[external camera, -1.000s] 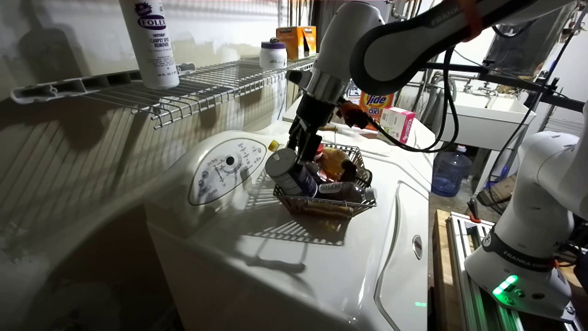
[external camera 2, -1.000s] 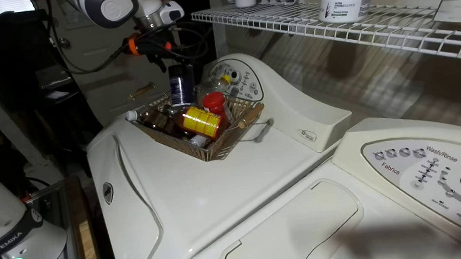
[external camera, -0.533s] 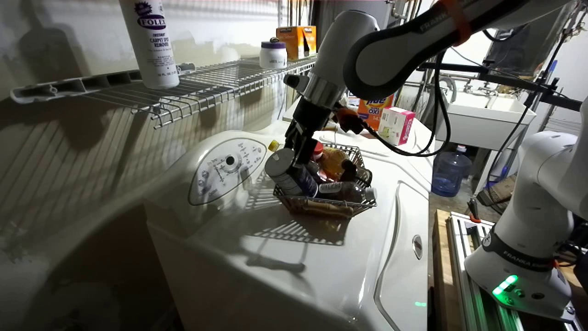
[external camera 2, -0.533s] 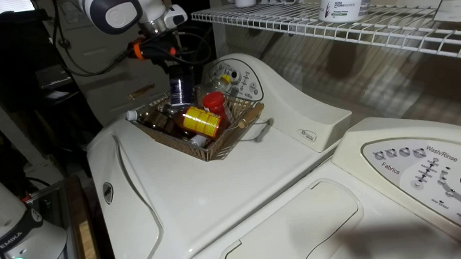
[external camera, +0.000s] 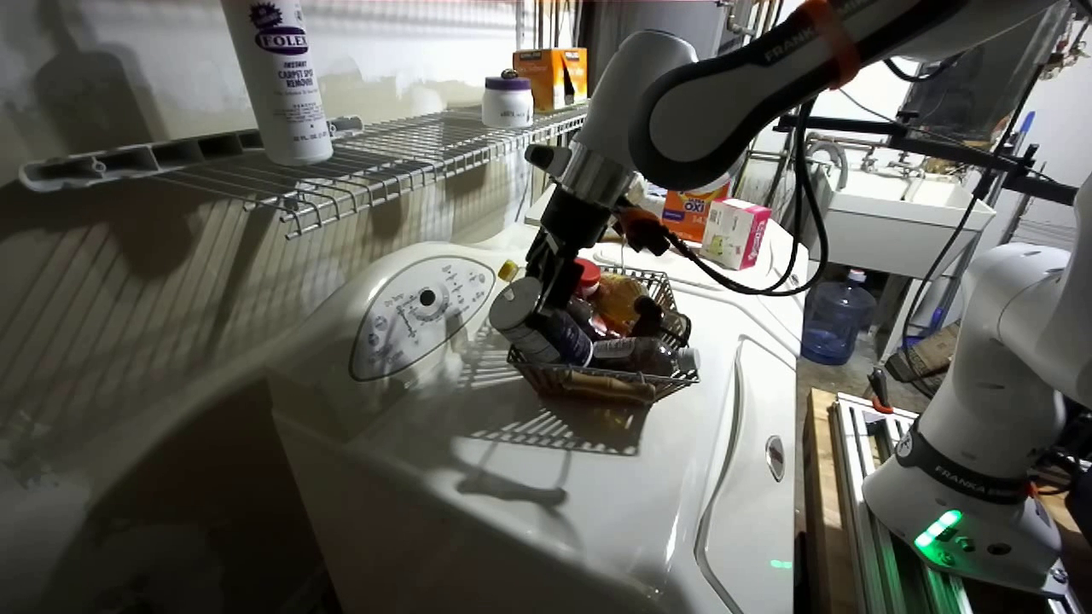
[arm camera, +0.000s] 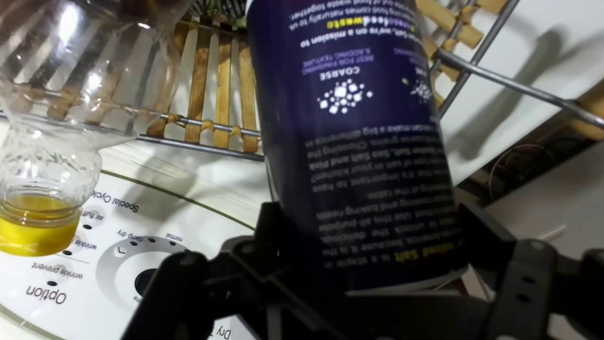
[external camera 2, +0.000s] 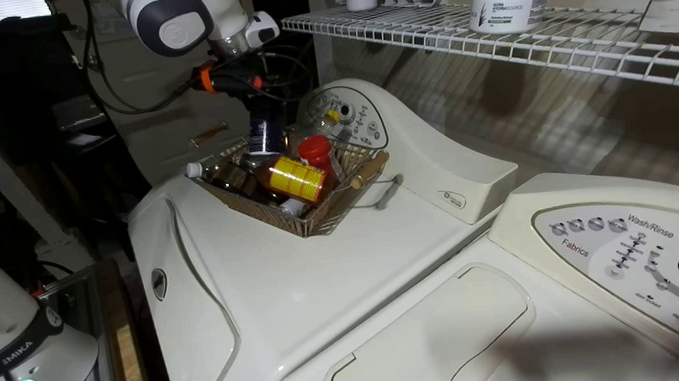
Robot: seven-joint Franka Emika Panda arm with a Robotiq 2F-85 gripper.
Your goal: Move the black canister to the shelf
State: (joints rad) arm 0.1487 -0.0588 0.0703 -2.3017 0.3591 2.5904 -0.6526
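The black canister (external camera: 560, 338) is a dark, near-navy cylinder with white print and a pale end. It leans in the wire basket (external camera: 607, 388) on the dryer. It also shows in an exterior view (external camera 2: 265, 137) and in the wrist view (arm camera: 349, 123). My gripper (external camera: 546, 294) is over its upper end, one finger on each side. In the wrist view the gripper (arm camera: 375, 226) is spread wide, with its fingers at or very near the canister's sides. The shelf (external camera 2: 455, 48), a white wire rack on the wall, is above the dryer; it shows in both exterior views (external camera: 409, 181).
The basket also holds a red-capped jar (external camera 2: 316, 150), a yellow-labelled bottle (external camera 2: 296, 179) and a clear yellow-capped bottle (arm camera: 37, 222). On the shelf stand a white spray bottle (external camera: 286, 94), a purple-lidded jar (external camera: 508, 104) and an orange box (external camera: 542, 77). The dryer panel (external camera: 426, 320) rises behind the basket.
My gripper has moved down, so its fingers now straddle the canister's upper end. The canister has shifted very slightly in the basket. The other things have not moved.
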